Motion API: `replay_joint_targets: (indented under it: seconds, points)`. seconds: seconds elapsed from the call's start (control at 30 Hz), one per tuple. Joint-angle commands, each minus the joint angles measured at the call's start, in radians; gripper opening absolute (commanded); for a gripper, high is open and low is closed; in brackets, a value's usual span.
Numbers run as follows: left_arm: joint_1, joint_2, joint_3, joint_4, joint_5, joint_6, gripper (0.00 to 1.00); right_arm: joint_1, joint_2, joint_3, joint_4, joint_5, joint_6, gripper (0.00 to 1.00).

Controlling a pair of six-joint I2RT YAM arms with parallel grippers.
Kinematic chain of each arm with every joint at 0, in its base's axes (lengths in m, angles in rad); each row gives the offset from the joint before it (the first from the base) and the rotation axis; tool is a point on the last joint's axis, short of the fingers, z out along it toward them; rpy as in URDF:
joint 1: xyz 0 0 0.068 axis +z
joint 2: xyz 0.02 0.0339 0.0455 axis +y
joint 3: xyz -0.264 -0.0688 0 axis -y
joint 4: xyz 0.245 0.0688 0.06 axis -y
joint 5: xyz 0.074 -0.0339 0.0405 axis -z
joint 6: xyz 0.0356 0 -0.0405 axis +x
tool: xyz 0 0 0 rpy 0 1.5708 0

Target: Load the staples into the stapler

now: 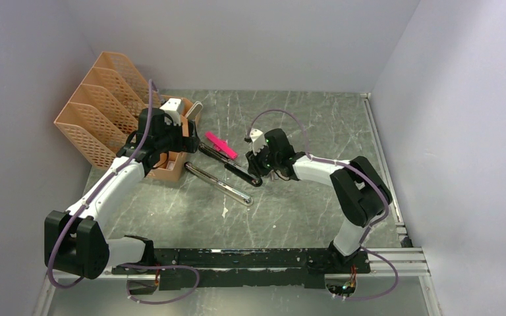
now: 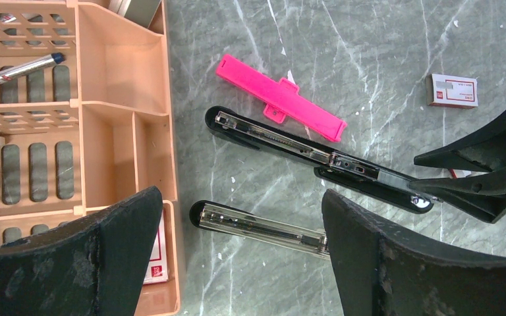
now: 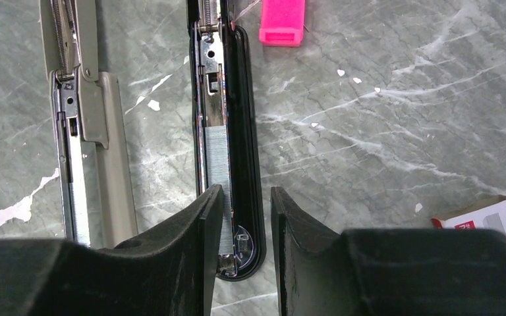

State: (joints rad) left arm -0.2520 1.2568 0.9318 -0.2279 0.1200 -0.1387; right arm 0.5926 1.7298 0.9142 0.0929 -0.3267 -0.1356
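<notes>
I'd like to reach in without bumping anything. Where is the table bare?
Bare: the near strip between the silver stick and the base rail; the far right corner beyond the right arm. Crowded: organizer, pink piece, stapler and right gripper cluster at centre-left.

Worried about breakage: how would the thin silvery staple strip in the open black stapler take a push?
Thin and finely ribbed, the silvery staple strip probably snaps easily. Seated in the black stapler's channel, it should slide lengthwise, not sideways.

stapler (image 3: 244, 118) far end cut at top, pink piece (image 3: 282, 22) cropped too, white box (image 3: 482, 218) clipped btm-right
</notes>
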Motion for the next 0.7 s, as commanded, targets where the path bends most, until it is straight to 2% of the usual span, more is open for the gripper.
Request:
replay_joint_targets:
  seconds: [0.0,0.1,0.3,0.67]
  points:
    - [0.01,0.001,-0.012,0.044,0.021,-0.006,0.95,-0.002,0.011,0.025,0.009,-0.011,-0.004,0.36]
    - [0.01,0.001,-0.013,0.044,0.02,-0.006,0.95,-0.002,-0.005,0.014,0.016,-0.005,-0.007,0.35]
    - [0.01,0.0,-0.013,0.045,0.021,-0.006,0.95,-0.004,-0.112,-0.073,0.168,0.011,0.023,0.35]
    - [0.01,-0.005,-0.014,0.045,0.021,-0.006,0.95,-0.002,0.035,0.038,0.088,-0.018,0.036,0.35]
